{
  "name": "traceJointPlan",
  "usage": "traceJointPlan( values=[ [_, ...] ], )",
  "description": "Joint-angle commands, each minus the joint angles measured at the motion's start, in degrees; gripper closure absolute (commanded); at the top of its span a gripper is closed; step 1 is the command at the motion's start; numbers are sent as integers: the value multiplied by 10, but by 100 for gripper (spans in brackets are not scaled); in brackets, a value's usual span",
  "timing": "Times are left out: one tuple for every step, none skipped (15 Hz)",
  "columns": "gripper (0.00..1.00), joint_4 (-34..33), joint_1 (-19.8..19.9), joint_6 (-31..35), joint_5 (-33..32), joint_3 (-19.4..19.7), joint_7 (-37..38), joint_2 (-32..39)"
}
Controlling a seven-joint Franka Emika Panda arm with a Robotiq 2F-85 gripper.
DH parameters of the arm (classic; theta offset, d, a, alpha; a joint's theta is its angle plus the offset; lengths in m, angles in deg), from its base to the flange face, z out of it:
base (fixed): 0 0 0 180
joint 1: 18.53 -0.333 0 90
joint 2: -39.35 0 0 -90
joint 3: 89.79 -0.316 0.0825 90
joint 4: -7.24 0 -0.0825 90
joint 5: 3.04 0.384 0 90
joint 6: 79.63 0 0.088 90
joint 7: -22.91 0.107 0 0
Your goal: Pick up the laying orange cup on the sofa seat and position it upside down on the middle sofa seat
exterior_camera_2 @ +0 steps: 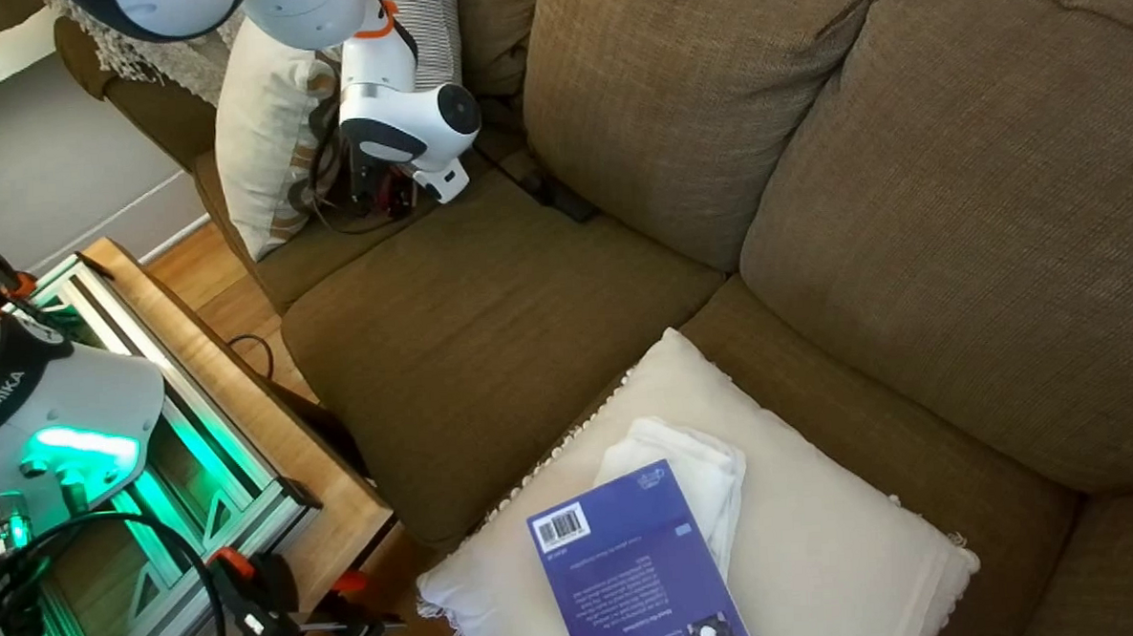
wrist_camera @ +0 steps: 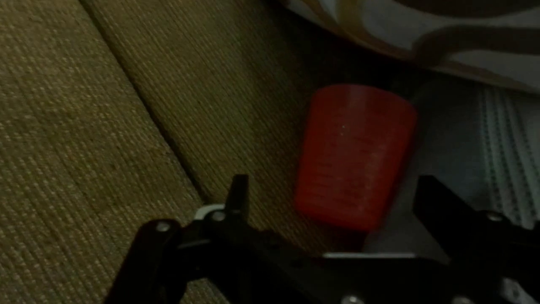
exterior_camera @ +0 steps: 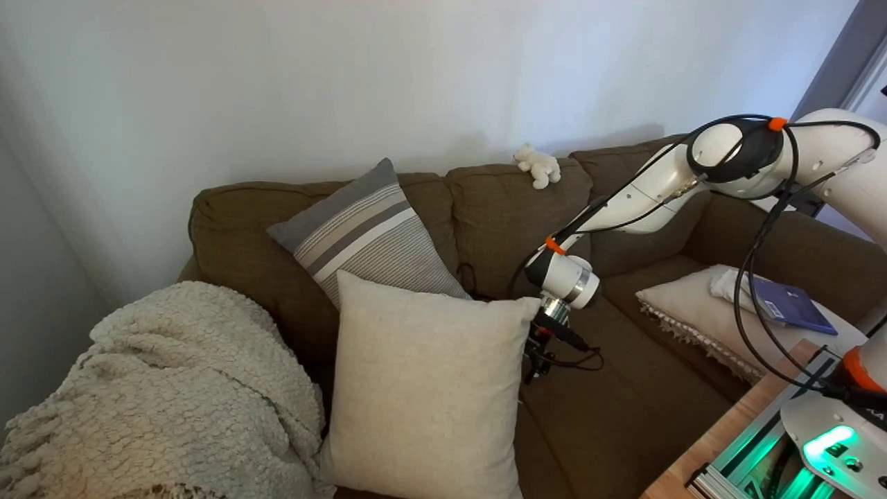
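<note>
The orange cup (wrist_camera: 354, 156), looking red in the dim light, lies on its side on the sofa seat (wrist_camera: 253, 105) in the wrist view. Its wide end points to the top of the picture. It is hidden in both exterior views. My gripper (wrist_camera: 333, 177) is open, with one finger on each side of the cup's narrow end and gaps to both. In an exterior view the gripper (exterior_camera: 537, 360) is partly behind the cream pillow; it is dark and small in an exterior view (exterior_camera_2: 384, 192). The middle sofa seat (exterior_camera_2: 490, 321) also shows in an exterior view (exterior_camera: 617, 374).
The cream pillow (exterior_camera: 429, 388) stands close beside the gripper. A grey striped pillow (exterior_camera: 378, 235) leans behind it and touches or nearly touches the cup's side (wrist_camera: 455, 139). A fringed pillow (exterior_camera_2: 824, 517) bears a blue book (exterior_camera_2: 635, 573). A dark object (exterior_camera_2: 566, 201) lies by the back cushion.
</note>
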Motion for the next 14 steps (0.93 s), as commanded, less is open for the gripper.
traceJointPlan(
  values=[
    [0,-55,-18,-1,55,0,20,37],
    [0,-67,-30,-5,65,6,31,42],
    [0,-77,-40,-8,73,11,42,48],
    [0,-90,-54,-10,79,19,61,54],
    [0,-103,-67,-21,81,29,85,62],
    [0,-113,-77,-25,84,35,100,68],
    [0,-125,-93,-19,89,45,122,76],
    [0,-139,-104,-16,90,52,135,85],
    [0,-155,-114,-21,89,60,151,96],
    [0,-167,-123,-26,88,67,167,103],
    [0,-180,-132,-35,83,74,182,111],
    [4,-192,-137,-45,81,78,192,119],
    [27,-204,-141,-56,79,81,198,127],
    [29,-213,-146,-64,78,85,205,132]
  ],
)
